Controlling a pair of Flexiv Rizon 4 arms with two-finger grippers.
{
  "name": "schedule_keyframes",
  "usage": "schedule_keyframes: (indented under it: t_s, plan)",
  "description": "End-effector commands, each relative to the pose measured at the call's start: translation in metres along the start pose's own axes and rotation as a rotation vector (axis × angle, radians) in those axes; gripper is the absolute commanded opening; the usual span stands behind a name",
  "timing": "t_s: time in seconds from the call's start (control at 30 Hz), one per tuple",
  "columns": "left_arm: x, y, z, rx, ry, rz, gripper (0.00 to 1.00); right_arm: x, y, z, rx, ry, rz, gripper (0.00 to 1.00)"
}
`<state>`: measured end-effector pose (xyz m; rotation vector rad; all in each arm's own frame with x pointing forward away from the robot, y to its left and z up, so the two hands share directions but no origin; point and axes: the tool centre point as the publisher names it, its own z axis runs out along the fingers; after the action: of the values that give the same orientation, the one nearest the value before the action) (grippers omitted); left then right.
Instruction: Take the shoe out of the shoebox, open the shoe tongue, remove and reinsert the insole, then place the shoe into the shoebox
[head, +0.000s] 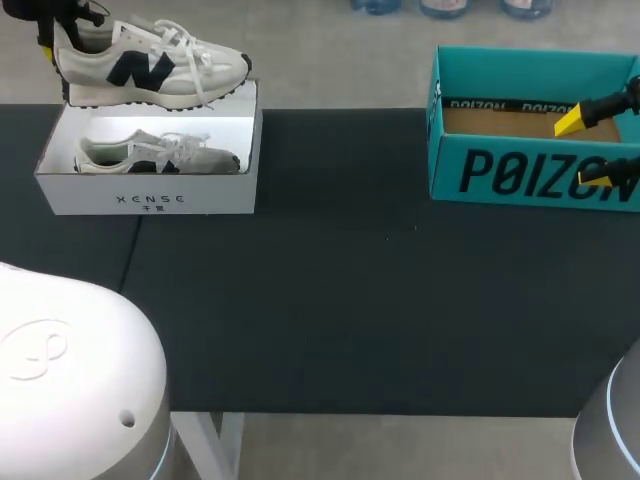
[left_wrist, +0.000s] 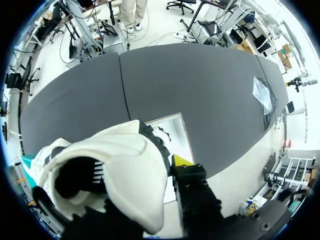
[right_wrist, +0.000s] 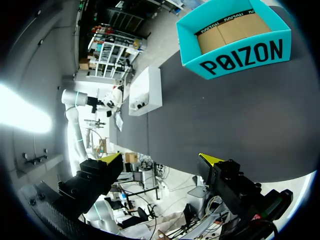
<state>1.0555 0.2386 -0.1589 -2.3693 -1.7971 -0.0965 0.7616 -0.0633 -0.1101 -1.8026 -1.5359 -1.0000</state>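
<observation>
Left pincer (head: 52, 42) is clamped on the heel of the white shoe (head: 150, 65). One yellow tip shows against the heel's outside; the collar hides the other. The shoe hangs roughly level just above the white shoebox (head: 150, 200), at ten o'clock on the desk (head: 350, 300), toe pointing toward three.

Step in hand, as I read it: getting the shoe out of its box.
- Raise it until the sole is clear of the rim.
- Carry it to the bare desk at about four o'clock from the box.
- Set it down sole-flat, toe toward the right arm, so the tongue can be reached.
- Go slowly: a heel-only grip may let the toe sag, and the loose laces could catch the rim.

Right pincer (right_wrist: 161, 159) is spread wide and holds nothing, over the teal box (head: 520, 175) at two o'clock.

Containers:
- White shoebox: a second shoe (head: 155, 152) lies inside.
- Teal box: bare cardboard floor, nothing in it that I can see.
</observation>
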Motion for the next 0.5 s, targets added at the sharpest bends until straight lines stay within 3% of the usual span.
schedule_keyframes:
  t_s: [0.03,0.17,0.27,0.43,0.5]
  plan:
    - [0.007,0.002,0.002,-0.013,-0.002,-0.021,0.0,0.0,0.0,0.001,-0.002,-0.002,0.002,1.0]
    - [0.034,0.019,0.01,-0.09,0.03,-0.028,0.0,0.0,0.0,0.001,-0.002,-0.002,0.002,1.0]
    - [0.053,0.034,0.016,-0.099,0.05,-0.017,0.0,0.0,0.0,0.001,-0.002,-0.002,0.002,1.0]
    - [0.074,0.062,0.038,-0.126,0.121,-0.017,0.0,0.0,0.0,0.001,-0.002,-0.002,0.002,1.0]
    - [0.081,0.073,0.049,-0.17,0.135,-0.026,0.0,0.0,0.0,0.001,-0.002,-0.002,0.002,1.0]
